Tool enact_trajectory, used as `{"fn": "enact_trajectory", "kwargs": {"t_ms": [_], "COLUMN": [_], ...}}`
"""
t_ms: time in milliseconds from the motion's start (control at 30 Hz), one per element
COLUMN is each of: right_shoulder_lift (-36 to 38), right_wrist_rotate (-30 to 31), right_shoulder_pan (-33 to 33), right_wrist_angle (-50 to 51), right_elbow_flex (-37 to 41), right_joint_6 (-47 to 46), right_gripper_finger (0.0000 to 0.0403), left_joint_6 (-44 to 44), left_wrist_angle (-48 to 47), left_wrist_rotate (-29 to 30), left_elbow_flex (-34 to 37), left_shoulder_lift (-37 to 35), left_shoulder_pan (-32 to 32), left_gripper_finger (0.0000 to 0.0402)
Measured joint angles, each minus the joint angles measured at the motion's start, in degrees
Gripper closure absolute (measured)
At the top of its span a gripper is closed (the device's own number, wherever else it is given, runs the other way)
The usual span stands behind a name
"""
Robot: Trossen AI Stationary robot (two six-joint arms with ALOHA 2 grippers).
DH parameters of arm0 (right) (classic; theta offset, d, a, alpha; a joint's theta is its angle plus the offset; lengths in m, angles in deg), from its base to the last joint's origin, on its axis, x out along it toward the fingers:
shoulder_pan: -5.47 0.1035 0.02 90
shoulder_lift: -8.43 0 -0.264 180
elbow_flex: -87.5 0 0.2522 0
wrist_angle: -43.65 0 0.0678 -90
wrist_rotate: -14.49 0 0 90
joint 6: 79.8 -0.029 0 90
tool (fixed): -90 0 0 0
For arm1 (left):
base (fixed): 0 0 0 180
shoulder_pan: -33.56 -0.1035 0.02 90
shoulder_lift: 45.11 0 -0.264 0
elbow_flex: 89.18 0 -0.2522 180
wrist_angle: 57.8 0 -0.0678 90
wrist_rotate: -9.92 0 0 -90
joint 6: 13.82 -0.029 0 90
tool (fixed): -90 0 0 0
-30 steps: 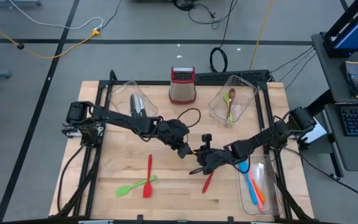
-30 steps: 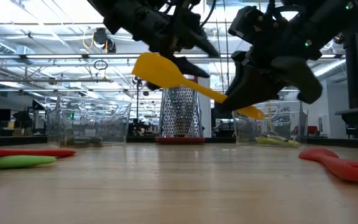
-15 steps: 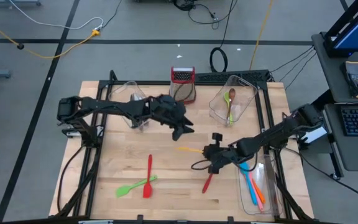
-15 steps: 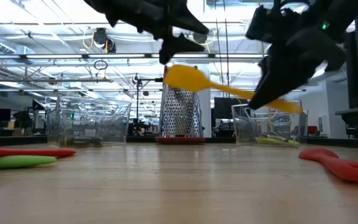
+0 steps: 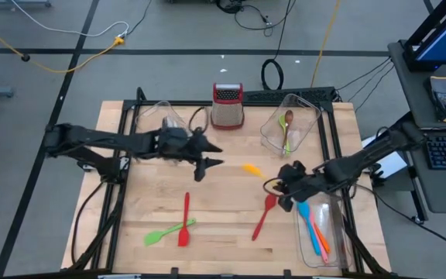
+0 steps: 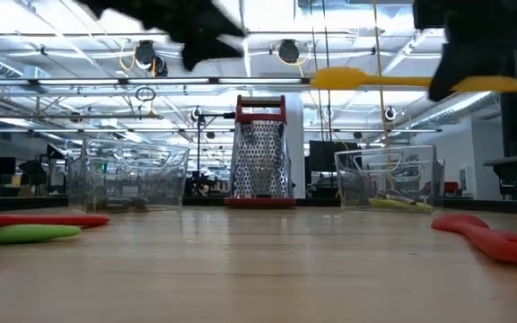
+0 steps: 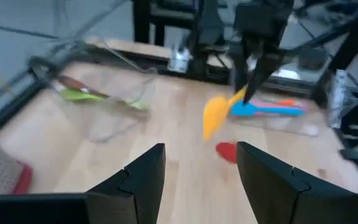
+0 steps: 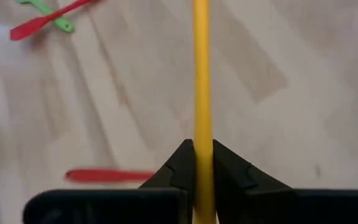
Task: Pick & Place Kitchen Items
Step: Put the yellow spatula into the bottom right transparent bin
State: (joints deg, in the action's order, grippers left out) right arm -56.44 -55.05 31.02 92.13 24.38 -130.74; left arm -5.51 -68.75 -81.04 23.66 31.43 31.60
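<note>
Right gripper (image 8: 202,167) clamps yellow spatula (image 5: 252,170) above bare mid-table (image 5: 231,232).

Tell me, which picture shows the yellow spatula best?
The low view: there the whole yellow spatula hangs level above the table, blade to handle, held by the right hand. The high view shows only its blade. The left wrist view blurs it. The right wrist view shows just the clamped handle.

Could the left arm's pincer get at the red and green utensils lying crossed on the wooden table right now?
Probably yes: the left pincer is open and empty, and nothing lies between it and the crossed red spatula and green spatula.
</note>
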Motion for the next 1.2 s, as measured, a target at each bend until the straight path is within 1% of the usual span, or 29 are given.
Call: {"fn": "enact_trajectory", "kwargs": {"t_ms": [67,133,200,267,333,400,467,533,600,733,800,933,1000,1100,1200], "right_shoulder_lift": [1.85,3.56,5.24,7.09,9.09,11.17,13.16,14.57,15.69,16.88,16.97,16.36,16.02,15.16,13.59], "right_wrist_rotate": [-2.24,-4.65,-5.90,-7.23,-7.05,-7.04,-6.77,-6.83,-6.87,-7.18,-6.65,-2.38,0.74,5.71,8.55], "right_shoulder_pan": [0.82,1.85,2.76,4.07,5.35,7.05,8.86,11.08,13.91,20.35,23.95,31.37,35.18,40.96,45.78], "right_wrist_angle": [1.93,4.31,5.67,6.10,6.82,6.54,7.12,7.33,7.92,7.71,7.56,7.11,6.94,6.89,6.87], "right_elbow_flex": [0.00,0.01,0.04,0.02,0.04,0.04,0.04,0.02,0.02,0.02,0.02,0.02,0.02,0.02,0.02], "right_joint_6": [-5.03,-10.52,-15.77,-20.85,-25.47,-29.98,-34.48,-39.26,-44.02,-52.86,-56.87,-63.42,-65.84,-69.19,-73.51], "right_gripper_finger": [0.0382,0.0382,0.0382,0.0382,0.0382,0.0382,0.0382,0.0382,0.0382,0.0382,0.0382,0.0382,0.0382,0.0382,0.0382], "left_joint_6": [1.32,2.40,2.86,2.81,2.71,2.70,2.69,2.73,2.86,2.93,2.86,2.93,3.36,4.87,5.74], "left_wrist_angle": [2.17,9.01,12.18,17.86,20.17,23.43,23.46,24.88,24.23,24.33,24.35,24.55,25.05,25.05,25.57], "left_wrist_rotate": [2.24,4.07,5.58,6.40,7.46,8.26,9.90,10.98,12.44,14.51,14.57,14.91,15.46,17.66,19.45], "left_elbow_flex": [5.77,10.52,15.71,19.42,23.27,25.69,28.16,29.44,30.82,31.49,31.49,31.49,31.48,31.47,31.47], "left_shoulder_lift": [-3.50,-5.52,-8.64,-10.41,-13.05,-14.32,-16.47,-17.16,-18.23,-18.25,-18.20,-18.20,-18.21,-18.21,-18.21], "left_shoulder_pan": [1.09,2.28,3.29,4.40,5.42,6.46,7.45,8.45,9.52,11.57,12.38,13.62,14.24,15.13,16.08], "left_gripper_finger": [0.0199,0.0199,0.0199,0.0199,0.0199,0.0199,0.0199,0.0199,0.0199,0.0199,0.0199,0.0199,0.0199,0.0199,0.0199]}}
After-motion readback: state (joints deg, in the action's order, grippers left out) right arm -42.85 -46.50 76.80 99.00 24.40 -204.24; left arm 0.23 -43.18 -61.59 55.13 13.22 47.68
